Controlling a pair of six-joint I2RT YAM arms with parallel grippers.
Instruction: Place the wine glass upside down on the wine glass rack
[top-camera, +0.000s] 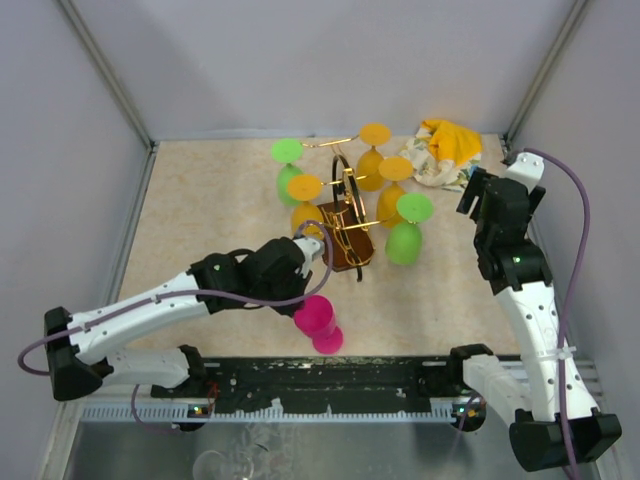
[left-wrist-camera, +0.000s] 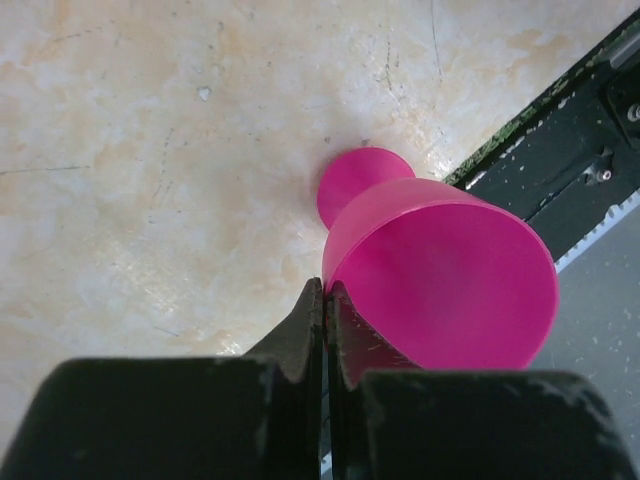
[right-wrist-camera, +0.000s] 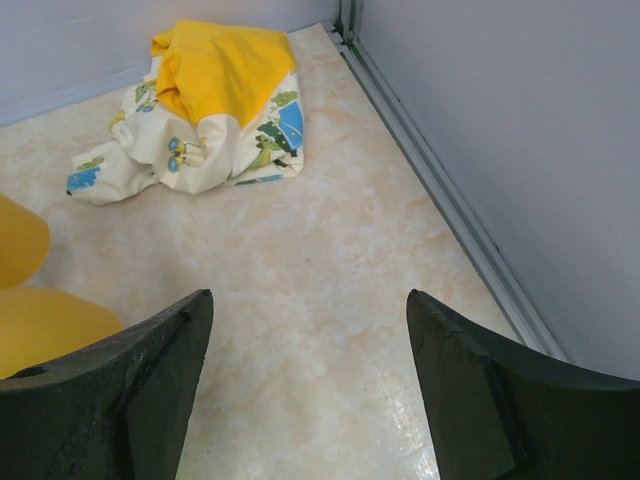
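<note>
Wine glass (left-wrist-camera: 440, 285), pink, stands upright near the table's (top-camera: 200, 220) front edge, well apart from the wine glass rack (top-camera: 345, 235) standing farther back at centre. The left gripper (left-wrist-camera: 325, 298) has its fingers pressed together right at the glass's edge; whether they pinch its wall is hard to tell. The right gripper (right-wrist-camera: 310, 305) hangs spread wide at the far right, holding nothing, near a crumpled cloth (right-wrist-camera: 215, 110).

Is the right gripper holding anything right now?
No, the right gripper stands open, with only the table showing between its fingers.
</note>
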